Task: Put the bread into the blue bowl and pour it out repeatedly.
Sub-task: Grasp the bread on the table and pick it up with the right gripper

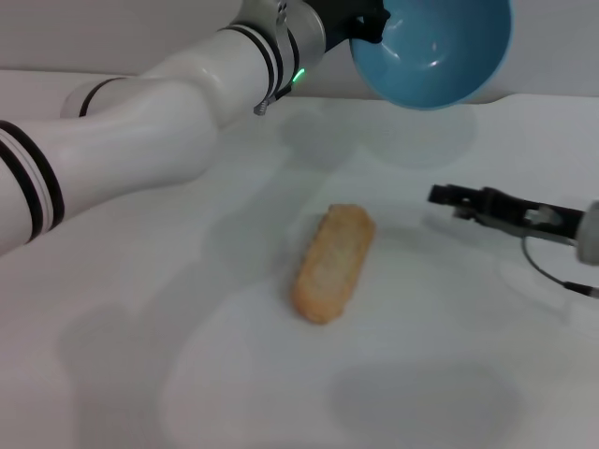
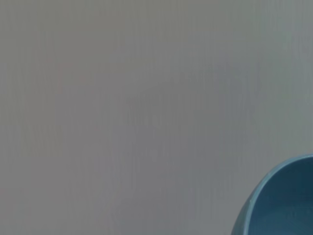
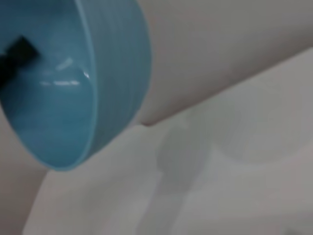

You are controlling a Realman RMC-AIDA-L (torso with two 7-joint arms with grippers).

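Left tool [image 1: 372,26] gripping tipped blue bowl [image 1: 435,47] (rim), bread [image 1: 333,262] below.

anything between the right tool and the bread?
Nothing. In the head view only bare white table separates the right tool from the bread. The left tool holds the blue bowl aloft.

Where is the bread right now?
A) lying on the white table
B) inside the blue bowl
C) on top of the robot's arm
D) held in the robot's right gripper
A: the bread lies flat on the white table, while the left gripper holds the blue bowl tipped up in the air, nothing inside it, and the right gripper sits off to the side with nothing in it.
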